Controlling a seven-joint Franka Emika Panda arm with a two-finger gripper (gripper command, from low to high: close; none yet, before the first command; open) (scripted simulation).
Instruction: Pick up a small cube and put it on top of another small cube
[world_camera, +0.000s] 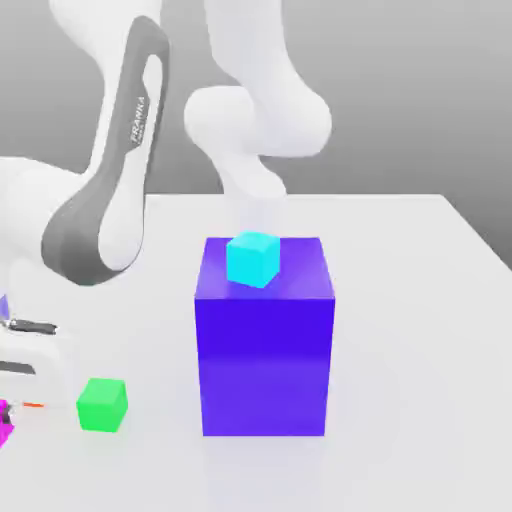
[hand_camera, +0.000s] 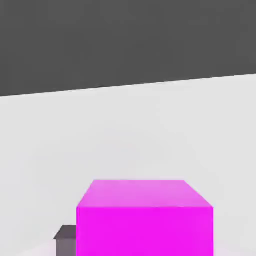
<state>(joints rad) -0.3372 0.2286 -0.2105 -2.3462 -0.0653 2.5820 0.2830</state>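
The small magenta-pink cube (hand_camera: 145, 220) sits close in front of the hand camera, resting on the white table. One dark grey fingertip (hand_camera: 65, 241) presses against its side. In the exterior view a sliver of this cube (world_camera: 4, 424) shows at the left edge, under my gripper (world_camera: 12, 398), which is shut on it low over the table. The small green cube (world_camera: 102, 404) rests on the table just to the exterior view's right of the gripper, a short gap away.
A big blue-violet block (world_camera: 265, 350) stands mid-table with a cyan cube (world_camera: 251, 258) on its top. The arm's white links (world_camera: 110, 200) rise behind and to the exterior view's left. The white table (world_camera: 420, 330) extends to the right.
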